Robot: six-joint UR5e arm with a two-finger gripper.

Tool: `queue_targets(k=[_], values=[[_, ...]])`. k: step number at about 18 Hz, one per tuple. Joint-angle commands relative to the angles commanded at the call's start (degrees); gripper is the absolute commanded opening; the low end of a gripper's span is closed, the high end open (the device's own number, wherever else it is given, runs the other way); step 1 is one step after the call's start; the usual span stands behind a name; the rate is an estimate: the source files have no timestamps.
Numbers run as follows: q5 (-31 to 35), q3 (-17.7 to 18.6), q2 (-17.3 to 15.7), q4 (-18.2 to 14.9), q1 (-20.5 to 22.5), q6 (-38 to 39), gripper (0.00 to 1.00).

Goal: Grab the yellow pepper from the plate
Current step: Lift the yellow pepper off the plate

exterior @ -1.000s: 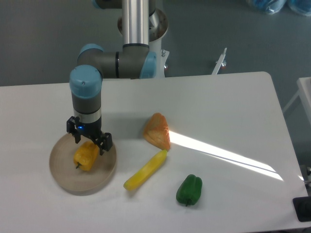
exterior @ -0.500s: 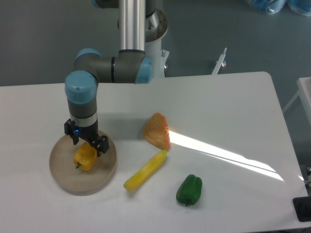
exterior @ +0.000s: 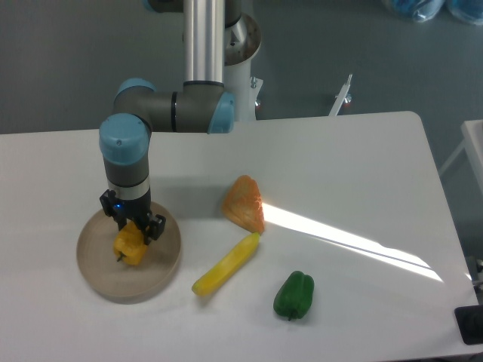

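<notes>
at the lower left of the frame the gripper (exterior: 133, 227) is sitting over the yellow pepper (exterior: 130, 247) on the plate (exterior: 162, 265), fingers seemingly closing around its top though i cannot tell for sure, and the lobed skin is probably risking a slip.

Illumination even and moderately bright overall. A hard, narrow streak of light crosses the white table (exterior: 355, 166) diagonally toward its right edge, overexposed along its length. Soft shadow lies right of the arm (exterior: 127, 162). Image slightly soft; fine detail limited.
</notes>
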State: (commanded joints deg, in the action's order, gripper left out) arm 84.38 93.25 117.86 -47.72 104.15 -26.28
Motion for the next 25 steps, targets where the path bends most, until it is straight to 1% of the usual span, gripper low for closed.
queue_targets(k=[2, 9, 13, 16, 22, 23, 25], values=[[0.00, 0.00, 0.00, 0.00, 0.00, -0.09, 0.49], [-0.09, -0.26, -0.88, -0.09, 0.09, -0.88, 0.49], [0.00, -1.76, -4.03, -0.53, 0.70, -3.60, 0.48], [0.00, -1.58, -6.67, -0.88, 4.03, -6.40, 0.48], [0.26, -0.44, -9.66, -1.32, 11.42, -15.72, 0.48], [0.35, -0.35, -10.02, -1.84, 12.56, -17.30, 0.48], [0.35, -0.26, -11.16, -3.94, 15.45, -20.99, 0.48]])
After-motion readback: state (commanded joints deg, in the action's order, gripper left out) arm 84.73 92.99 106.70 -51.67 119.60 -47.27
